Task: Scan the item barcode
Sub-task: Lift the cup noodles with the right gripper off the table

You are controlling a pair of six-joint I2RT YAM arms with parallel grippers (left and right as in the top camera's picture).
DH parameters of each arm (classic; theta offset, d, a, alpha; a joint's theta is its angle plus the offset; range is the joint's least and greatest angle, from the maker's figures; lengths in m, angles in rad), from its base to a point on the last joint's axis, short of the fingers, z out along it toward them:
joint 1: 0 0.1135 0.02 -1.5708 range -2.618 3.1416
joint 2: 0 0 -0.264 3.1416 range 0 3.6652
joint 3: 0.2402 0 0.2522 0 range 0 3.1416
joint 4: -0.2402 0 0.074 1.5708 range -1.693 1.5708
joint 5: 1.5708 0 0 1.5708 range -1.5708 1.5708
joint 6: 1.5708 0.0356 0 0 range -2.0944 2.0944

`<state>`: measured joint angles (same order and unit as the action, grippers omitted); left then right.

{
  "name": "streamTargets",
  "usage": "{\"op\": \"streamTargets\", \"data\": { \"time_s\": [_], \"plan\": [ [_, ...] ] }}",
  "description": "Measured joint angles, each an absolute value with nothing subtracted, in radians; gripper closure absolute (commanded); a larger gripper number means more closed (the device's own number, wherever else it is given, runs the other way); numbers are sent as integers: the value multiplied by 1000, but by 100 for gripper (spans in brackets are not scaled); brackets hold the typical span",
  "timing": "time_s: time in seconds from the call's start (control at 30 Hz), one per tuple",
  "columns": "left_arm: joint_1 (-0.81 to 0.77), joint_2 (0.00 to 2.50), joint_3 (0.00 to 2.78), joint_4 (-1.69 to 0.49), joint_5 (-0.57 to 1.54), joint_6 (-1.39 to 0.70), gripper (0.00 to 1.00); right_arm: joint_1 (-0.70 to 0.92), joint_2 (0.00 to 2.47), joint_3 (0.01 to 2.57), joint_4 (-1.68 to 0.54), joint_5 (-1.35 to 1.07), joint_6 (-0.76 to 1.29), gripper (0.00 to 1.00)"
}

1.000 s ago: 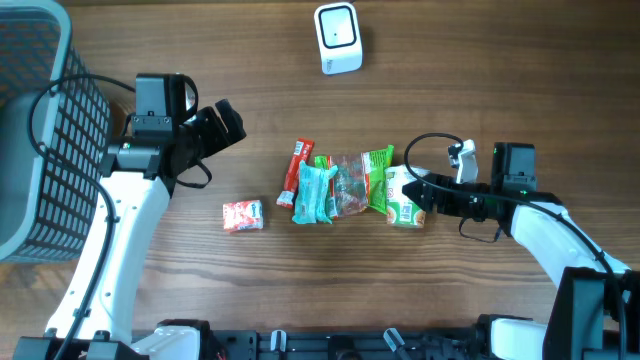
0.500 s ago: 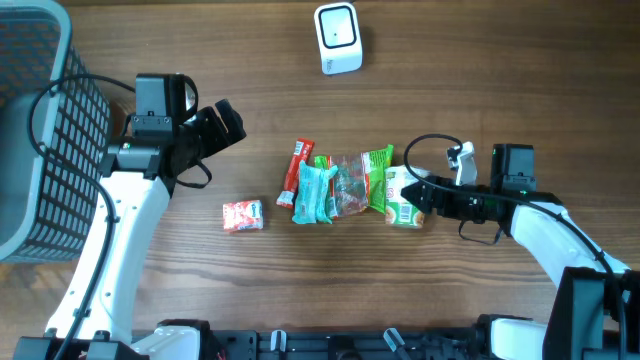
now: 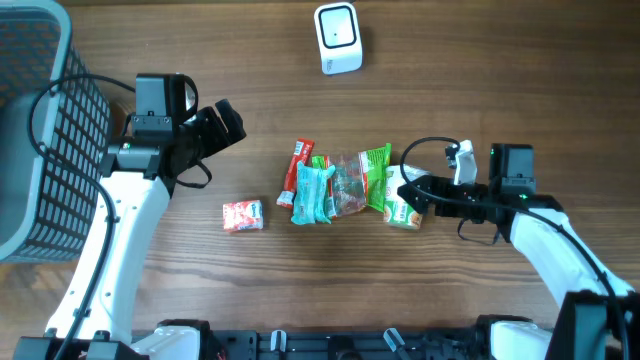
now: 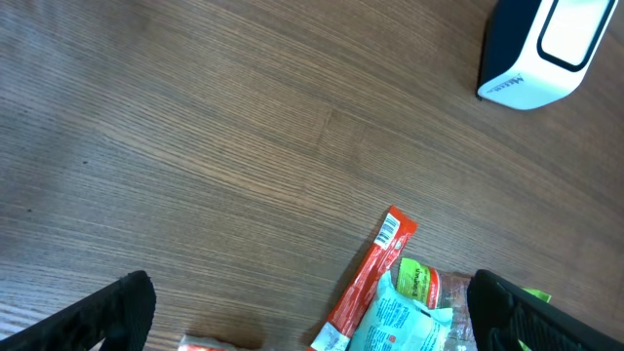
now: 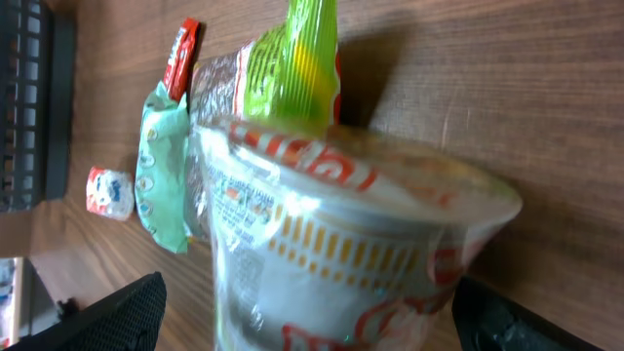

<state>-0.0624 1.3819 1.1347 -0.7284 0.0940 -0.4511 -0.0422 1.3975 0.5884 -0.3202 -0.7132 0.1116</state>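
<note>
Left gripper (image 3: 228, 124) hovering above the table (image 3: 500, 80) with jaws standing wide apart, right gripper (image 3: 410, 197) straddling the cup noodle (image 5: 341, 244) with jaws apart, cup lying just beside the green packet (image 3: 377, 172), scanner (image 3: 338, 38) sitting well apart.

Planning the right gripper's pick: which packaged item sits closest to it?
The noodle cup at the pile's right end, sitting between the right gripper's fingers; the other packets all lie farther left.
</note>
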Motion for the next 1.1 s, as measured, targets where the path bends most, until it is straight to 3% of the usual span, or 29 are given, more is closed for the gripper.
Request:
{"op": "streamTargets", "data": {
  "time_s": [0.3, 0.83, 1.1],
  "plan": [
    [-62, 1382, 1135, -728, 94, -451, 0, -42, 1526, 588, -250, -759, 121, 19],
    [-62, 1382, 1135, -728, 94, -451, 0, -42, 1242, 585, -385, -943, 236, 25],
    [-62, 1382, 1135, -728, 94, -451, 0, -42, 1224, 586, -389, -1028, 310, 26]
  ]
}}
